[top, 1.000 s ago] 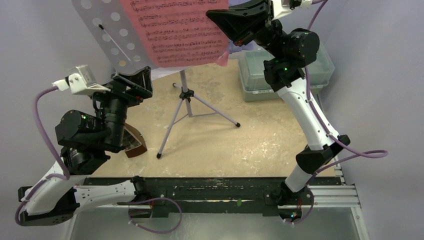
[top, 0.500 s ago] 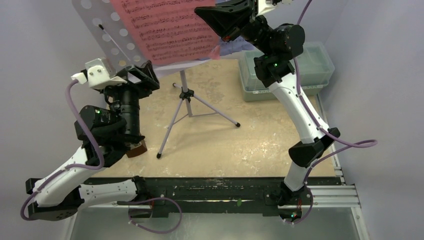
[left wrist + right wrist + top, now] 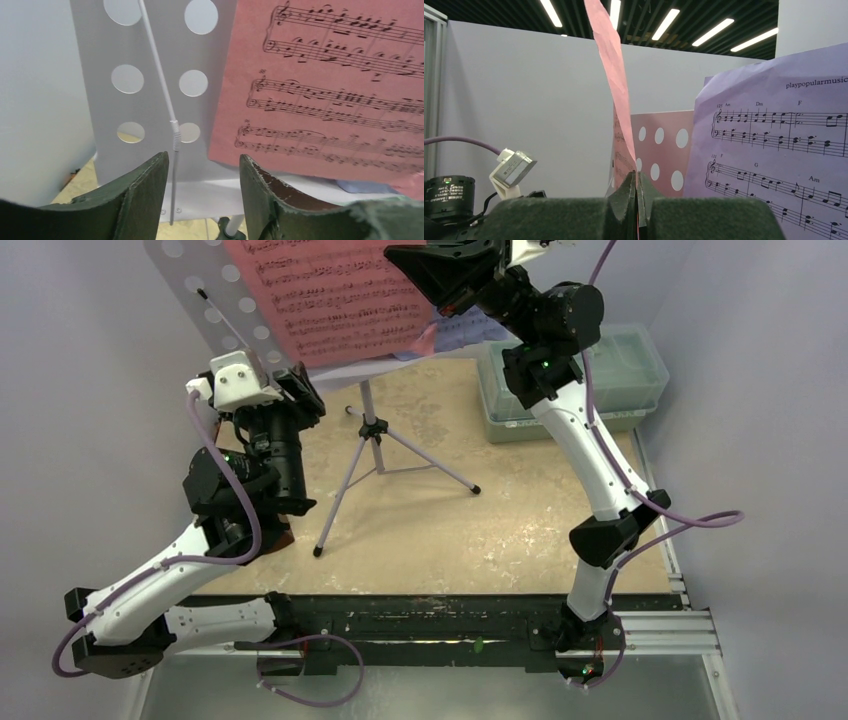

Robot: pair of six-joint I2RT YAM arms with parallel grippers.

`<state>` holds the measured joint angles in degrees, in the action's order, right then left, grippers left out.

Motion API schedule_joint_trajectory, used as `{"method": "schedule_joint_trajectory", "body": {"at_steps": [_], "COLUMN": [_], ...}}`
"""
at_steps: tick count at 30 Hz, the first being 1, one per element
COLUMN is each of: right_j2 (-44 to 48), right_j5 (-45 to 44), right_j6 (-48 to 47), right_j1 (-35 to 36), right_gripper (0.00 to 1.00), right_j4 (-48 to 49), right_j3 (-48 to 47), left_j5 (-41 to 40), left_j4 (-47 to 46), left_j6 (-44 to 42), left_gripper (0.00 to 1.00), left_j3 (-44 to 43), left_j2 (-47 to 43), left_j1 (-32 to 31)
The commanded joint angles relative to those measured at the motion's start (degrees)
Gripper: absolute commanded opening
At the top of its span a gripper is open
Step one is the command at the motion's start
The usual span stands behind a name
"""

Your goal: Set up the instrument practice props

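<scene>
The right tool (image 3: 637, 182) pinches the pink sheet (image 3: 614, 65). The left tool (image 3: 204, 172) gapes open before the lavender stand (image 3: 95, 100).

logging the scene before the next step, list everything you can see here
music stand: 1, lavender, perforated, on tripod legs, back centre of table
pink sheet: 1, pink, against the stand
blue sheet: 1, pale blue, right of the pink sheet
lidded box: 1, translucent green, back right
table: 1, tan
left gripper: 1, open, at the stand's lower left
right gripper: 1, shut on the pink sheet's edge
</scene>
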<state>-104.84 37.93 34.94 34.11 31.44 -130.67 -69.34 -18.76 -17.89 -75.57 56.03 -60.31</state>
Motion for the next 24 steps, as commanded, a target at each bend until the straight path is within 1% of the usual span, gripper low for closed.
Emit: {"method": "schedule_joint_trajectory", "body": {"at_steps": [1, 3, 6, 12, 15, 24], "right_j2": [0.82, 0.43, -0.45, -1.06, -1.3, -2.31], "right_j5": [-1.77, -1.97, -2.11, -3.69, -4.71, -7.31], "right_j6": [-0.95, -1.1, -1.11, -1.64, -2.04, -2.45], "right_j1": [0.68, 0.76, 0.91, 1.02, 0.98, 1.0], "right_gripper": [0.0, 0.0, 0.0, 0.0, 0.0, 0.0], "right_j4": [2.1, 1.82, 1.29, 1.04, 0.75, -0.39], "right_j3": [-1.25, -1.65, -2.57, -3.02, -3.34, -4.03], "left_j5": [1.53, 2.66, 4.05, 6.57, 7.74, 10.48], "left_j4": [-1.58, -0.77, 0.47, 0.44, -1.19, -3.98], "left_j6": [-0.21, 1.32, 3.06, 3.64, 2.27, 0.73], "left_gripper": [0.5, 0.44, 0.41, 0.3, 0.24, 0.16], "left_j3": [0.41, 0.51, 0.42, 0.3, 1.21, 3.46], "left_j2": [0.29, 0.43, 0.69, 0.84, 0.76, -0.23], "left_j1": [2.9, 5.42, 7.28, 7.58, 7.62, 7.61]}}
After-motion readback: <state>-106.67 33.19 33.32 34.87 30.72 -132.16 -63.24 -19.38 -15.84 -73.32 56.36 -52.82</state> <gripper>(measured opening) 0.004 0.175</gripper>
